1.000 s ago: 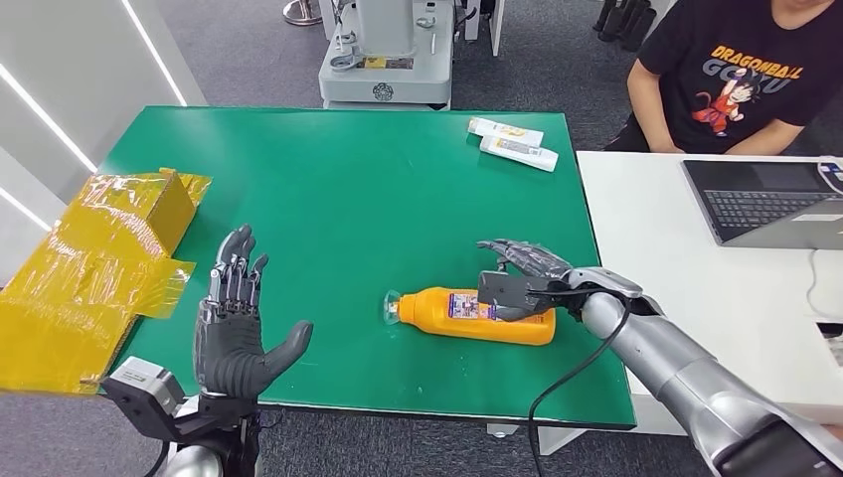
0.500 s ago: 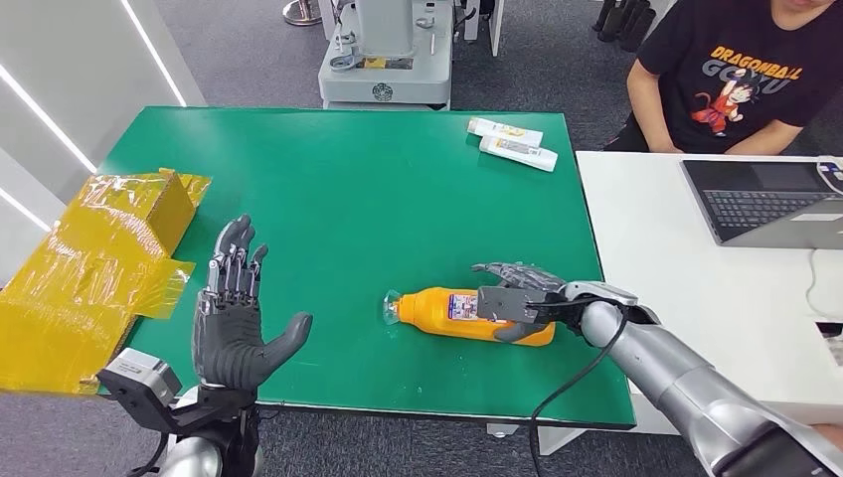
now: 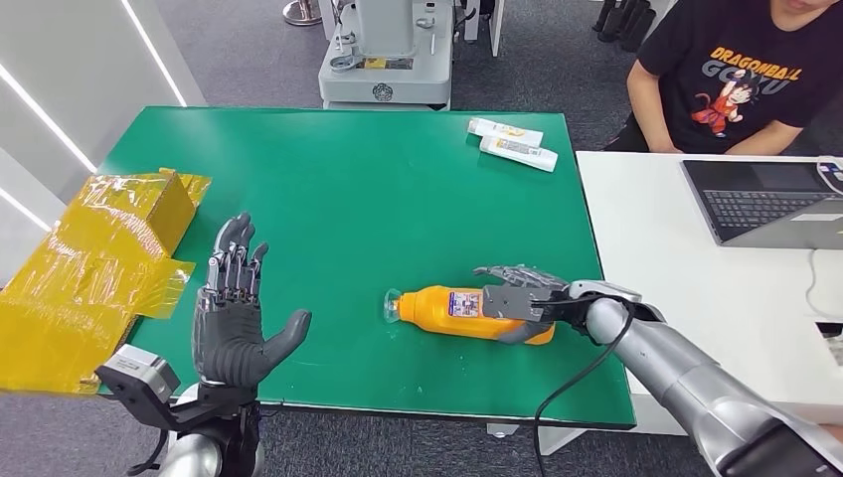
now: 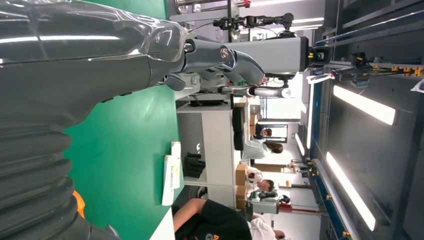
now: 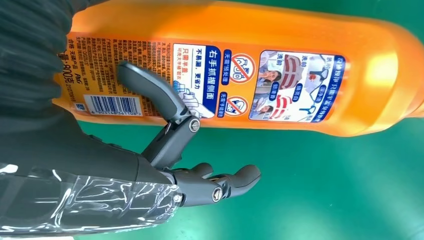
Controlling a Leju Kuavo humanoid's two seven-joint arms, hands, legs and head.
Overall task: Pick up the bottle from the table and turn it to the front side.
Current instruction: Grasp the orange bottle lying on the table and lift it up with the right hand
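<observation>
An orange bottle (image 3: pixel 447 313) lies on its side on the green table (image 3: pixel 348 179), clear cap toward the left, its back label with a barcode facing up (image 5: pixel 300 60). My right hand (image 3: pixel 517 295) lies over the bottle's base end. In the right wrist view one finger (image 5: pixel 155 90) rests on the label, while the other fingers curl past the bottle's side above the table. The bottle rests on the table. My left hand (image 3: pixel 234 318) is held up, open and holding nothing, near the table's front left edge; the left wrist view shows its grey cover (image 4: pixel 75 65).
A yellow-wrapped box (image 3: pixel 99 258) sits at the table's left edge. Two white tubes (image 3: pixel 512 142) lie at the far right corner. A white table with a laptop (image 3: pixel 765 204) adjoins on the right, where a person (image 3: pixel 746 75) sits. A grey machine (image 3: pixel 386 60) stands behind.
My right hand has come down and slid slightly nearer along the bottle's base end, fingers now lying on it. The bottle and my left hand have barely moved.
</observation>
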